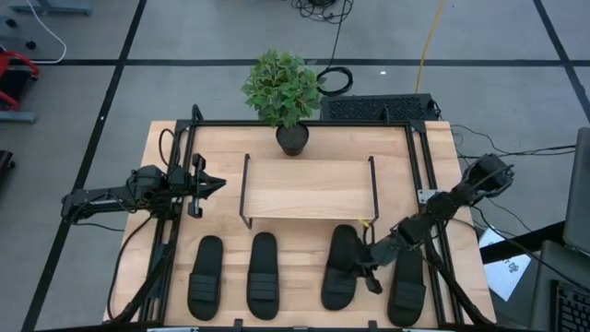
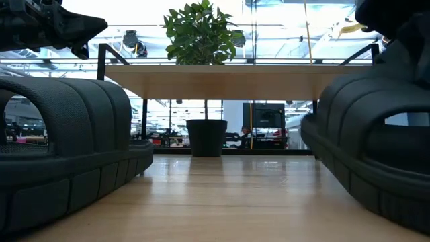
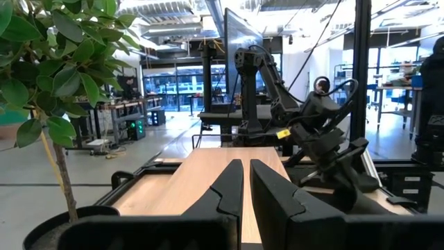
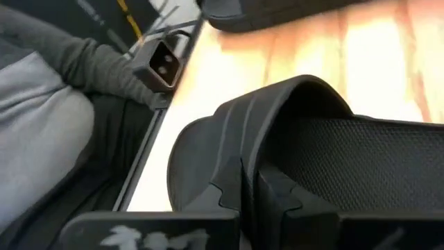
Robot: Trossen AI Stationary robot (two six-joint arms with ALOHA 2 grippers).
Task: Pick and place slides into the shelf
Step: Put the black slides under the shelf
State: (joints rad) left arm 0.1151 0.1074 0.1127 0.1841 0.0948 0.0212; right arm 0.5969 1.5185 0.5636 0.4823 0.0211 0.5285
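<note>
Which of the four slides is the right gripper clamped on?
The third slide from the left. The right gripper is shut on its strap, and it sits slightly askew, while the other three lie untouched.

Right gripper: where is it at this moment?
In the high view the right gripper is at the table's front right, shut on the strap of the third slide from the left, below the shelf.

The left gripper (image 3: 244,201) shows two dark fingers (image 3: 225,191) standing close together with only a narrow slit between them. Straight ahead of them runs the light wood plank top of the low shelf (image 3: 208,170). Beyond the fingers and to one side, the other dark robot arm (image 3: 316,132) reaches down. Close beside the gripper stands a green leafy potted plant (image 3: 48,76).
</note>
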